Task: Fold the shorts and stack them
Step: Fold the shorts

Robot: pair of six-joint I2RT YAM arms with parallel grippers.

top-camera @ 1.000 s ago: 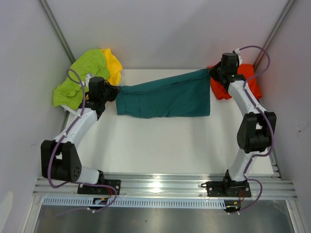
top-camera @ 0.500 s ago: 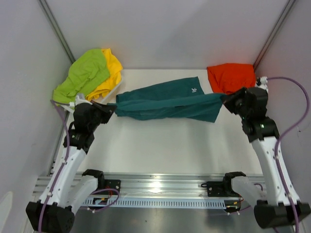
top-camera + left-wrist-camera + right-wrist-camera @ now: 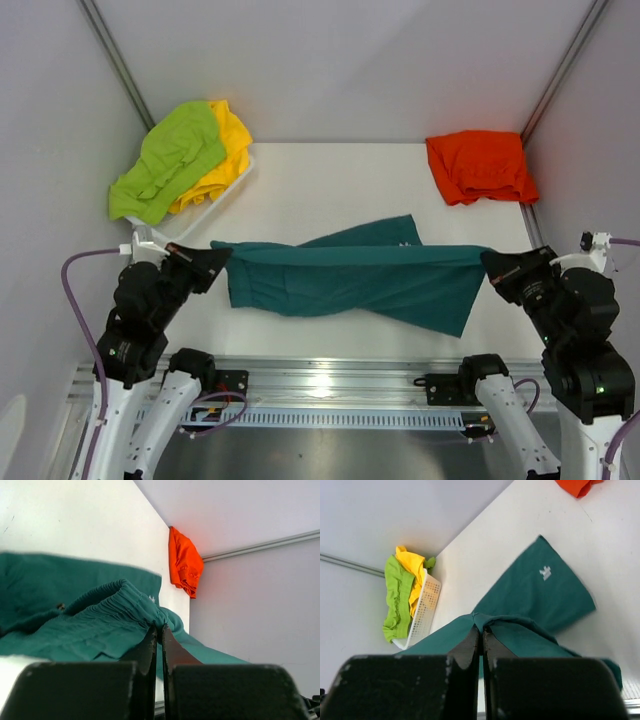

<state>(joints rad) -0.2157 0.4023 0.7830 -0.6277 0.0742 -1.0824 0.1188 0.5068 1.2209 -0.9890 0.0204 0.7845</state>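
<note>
Overhead, the teal green shorts [image 3: 350, 282] are stretched crosswise above the near part of the white table [image 3: 330, 190]. They hang between the left gripper [image 3: 222, 261] and the right gripper [image 3: 488, 262], each pinched shut on one end of the top edge. One leg lies flat on the table behind the taut edge, while the other droops toward the right front; whether that corner touches the surface is hard to say. The orange shorts [image 3: 480, 167] lie in the far right corner. The lime green shorts [image 3: 165, 160] and yellow shorts [image 3: 228, 148] are heaped on a white basket [image 3: 222, 197] at the far left.

From the left wrist, the dark fingers [image 3: 149, 642] are closed tight on the gathered elastic waistband of the teal green shorts [image 3: 75, 612]. The orange shorts [image 3: 184, 562] are well beyond, by the wall.

From the right wrist, the fingers [image 3: 470, 641] are likewise clamped on a fold of the teal green shorts [image 3: 530, 595], whose flat leg shows a small white logo [image 3: 545, 572]. The basket [image 3: 422, 611] with the lime green shorts [image 3: 395, 600] and yellow shorts [image 3: 412, 567] stands far off.
</note>
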